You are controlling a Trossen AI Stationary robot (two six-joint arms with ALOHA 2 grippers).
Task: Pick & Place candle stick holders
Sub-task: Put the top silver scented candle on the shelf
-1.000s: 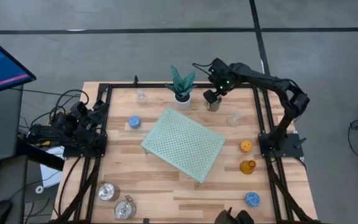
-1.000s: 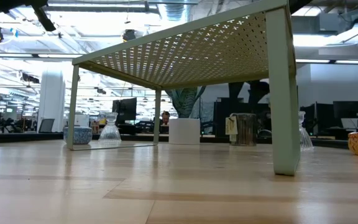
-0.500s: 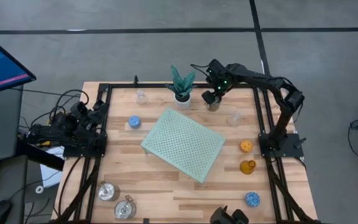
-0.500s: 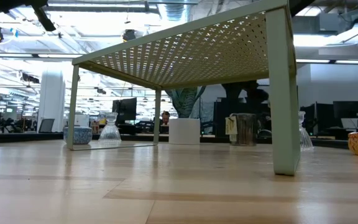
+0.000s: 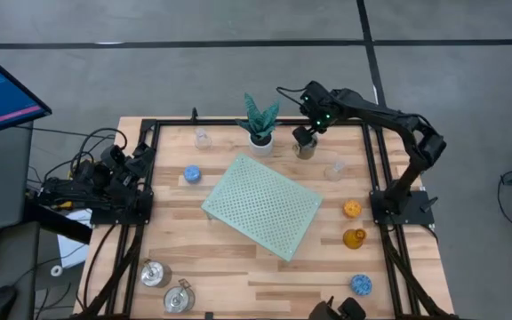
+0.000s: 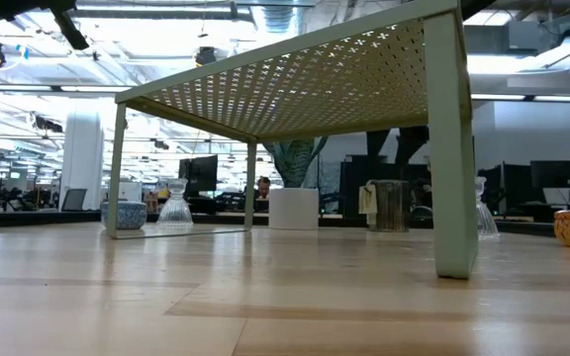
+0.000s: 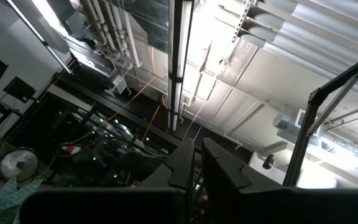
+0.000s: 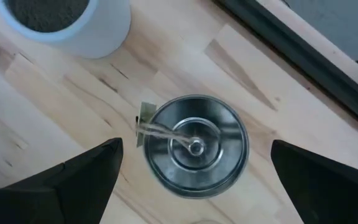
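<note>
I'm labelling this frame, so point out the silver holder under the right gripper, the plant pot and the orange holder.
silver holder [image 8: 195, 146]: right wrist view, centre of its open top.
plant pot [image 5: 260, 139]: high view, white rim.
orange holder [image 5: 352, 209]: high view, its top.

A wooden table [image 5: 238, 267] bordered by a black frame [image 5: 376, 169] carries:
- a pale green perforated stand [image 5: 262, 205], centre
- a potted plant [image 5: 260, 124], far edge
- three silver holders [image 5: 306, 149] [image 5: 155, 274] [image 5: 179, 298]
- clear glass holders [image 5: 203, 138] [image 5: 334, 170]
- blue holders [image 5: 192, 174] [image 5: 360, 284]
- an orange holder [image 5: 352, 209]
- an amber holder [image 5: 355, 238]
</note>
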